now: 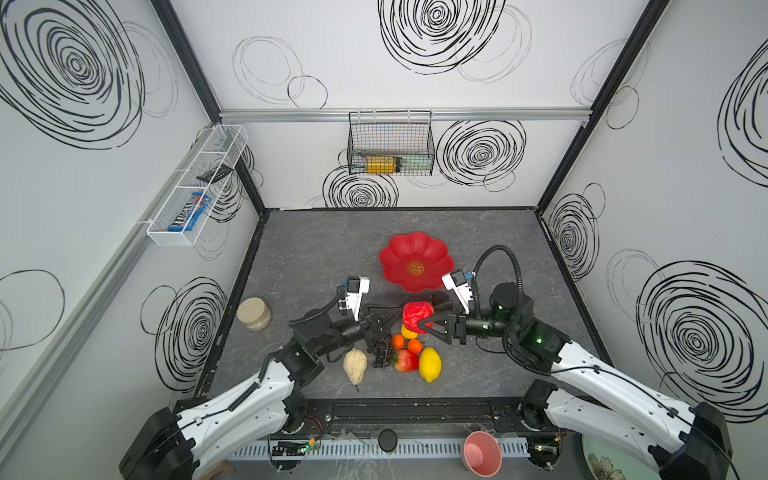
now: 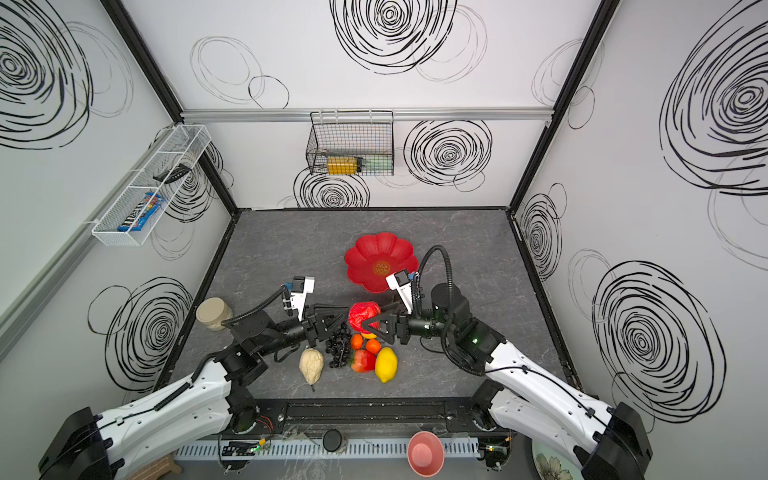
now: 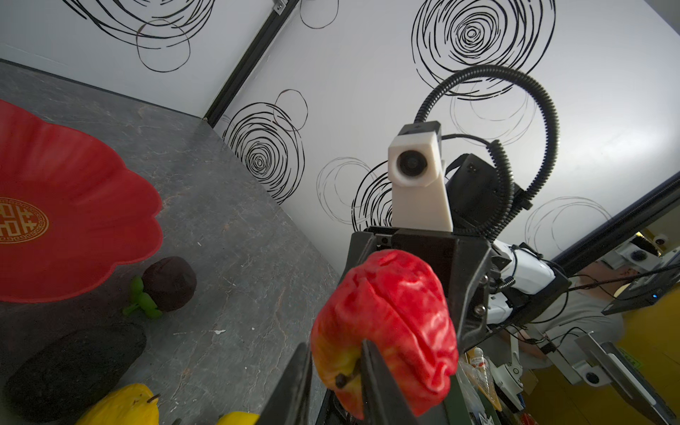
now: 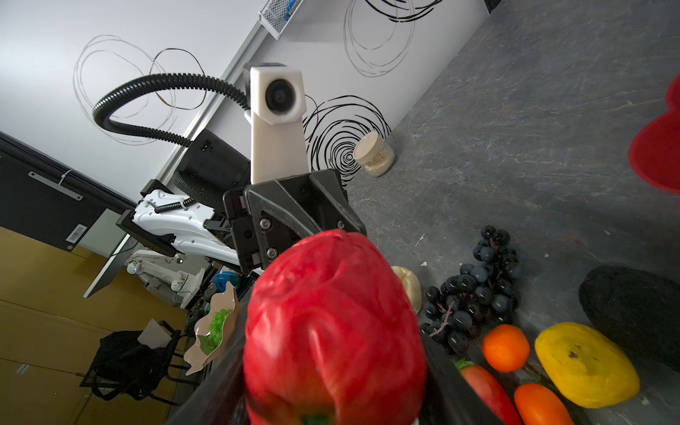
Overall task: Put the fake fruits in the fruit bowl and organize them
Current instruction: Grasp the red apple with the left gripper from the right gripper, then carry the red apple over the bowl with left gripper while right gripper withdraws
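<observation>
Both top views: right gripper [image 1: 430, 323] clamped wrinkled red plastic apple [image 1: 417, 316] above plastic fruit pile [image 1: 429, 365] on grey counter [image 1: 316, 249], just short of glossy red flower-shaped bowl [image 1: 399, 255].
Left wrist: left gripper [image 3: 334, 346] stood narrow, fingers [image 3: 379, 390] flanked apple stem; cannot tell if gripped.
Right wrist: apple sat between right gripper's fingers.

Grey marbled surface [image 1: 316, 249] carries the red bowl [image 1: 399, 245]. On the robot's side of it lie grapes [image 1: 382, 353], oranges [image 1: 414, 345], lemon [image 1: 429, 365] and cream fruit [image 1: 355, 365]; jar [image 1: 254, 313] well left.

Occlusions and crops
fruit bowl [image 3: 73, 154] cut off by frame edge; small lemon [image 1: 408, 333] mostly under red apple [image 1: 415, 315]; can't tell if left fingers [image 3: 379, 390] actually touch it.
</observation>
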Robot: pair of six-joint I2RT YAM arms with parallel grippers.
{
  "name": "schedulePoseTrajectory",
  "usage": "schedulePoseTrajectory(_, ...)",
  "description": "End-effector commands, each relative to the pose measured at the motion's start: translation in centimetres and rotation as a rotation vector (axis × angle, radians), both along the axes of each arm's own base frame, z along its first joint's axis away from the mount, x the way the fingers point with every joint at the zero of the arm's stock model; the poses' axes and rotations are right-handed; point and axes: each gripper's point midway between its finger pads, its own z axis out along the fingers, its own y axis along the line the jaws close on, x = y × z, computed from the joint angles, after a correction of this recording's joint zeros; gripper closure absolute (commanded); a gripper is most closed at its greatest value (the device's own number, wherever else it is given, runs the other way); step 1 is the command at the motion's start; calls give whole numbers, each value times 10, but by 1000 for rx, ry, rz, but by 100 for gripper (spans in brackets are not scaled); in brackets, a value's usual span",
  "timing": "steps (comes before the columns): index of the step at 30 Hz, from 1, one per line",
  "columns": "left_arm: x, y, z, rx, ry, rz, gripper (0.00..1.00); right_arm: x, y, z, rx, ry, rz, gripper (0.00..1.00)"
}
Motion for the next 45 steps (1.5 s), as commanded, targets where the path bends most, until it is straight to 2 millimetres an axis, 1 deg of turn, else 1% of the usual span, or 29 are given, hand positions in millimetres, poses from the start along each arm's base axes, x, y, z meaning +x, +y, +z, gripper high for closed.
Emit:
schedulePoseTrajectory(1, -7, -1, 14, -50, -44, -36, 71, -3, 5, 13, 30, -45, 22, 48)
schedulePoseTrajectory(2, -7, -1, 14, -51, -44, -38, 71, -3, 5, 14, 32, -47, 20, 48)
schedulePoseTrajectory(5, -8, -2, 13, -50, -37, -43, 63, -2, 4, 15, 33, -53, 12, 48)
schedulePoseTrajectory(7, -8, -2, 12, -50, -35, -45, 64, -2, 4, 16, 35, -57, 10, 48)
schedulePoseTrajectory(19, -11, -3, 16, -82, -28, -70, 76, -4, 4, 17, 60, -55, 15, 50)
schedulePoseTrajectory(29, -11, -2, 18, -87, -30, -62, 92, -2, 5, 11, 47, -50, 2, 51)
schedulePoseTrajectory(32, -10, -1, 18, -84, -31, -54, 96, 1, 3, 10, 41, -51, -16, 51)
schedulePoseTrajectory(34, -8, -1, 16, -75, -28, -44, 100, 2, 2, 9, 39, -51, -32, 49)
schedulePoseTrajectory(38, 0, -1, 12, -40, -18, -8, 100, 7, -1, 6, 26, -45, -66, 43)
schedulePoseTrajectory(41, 9, 0, 8, -2, -10, 36, 100, 13, -5, 4, 12, -44, -107, 31)
schedulePoseTrajectory(43, 17, 0, 5, 32, -7, 70, 100, 24, -15, 0, -12, -32, -198, 22)
schedulePoseTrajectory(45, 27, 2, -4, 95, 14, 120, 100, 34, -26, -5, -21, -12, -281, 15)
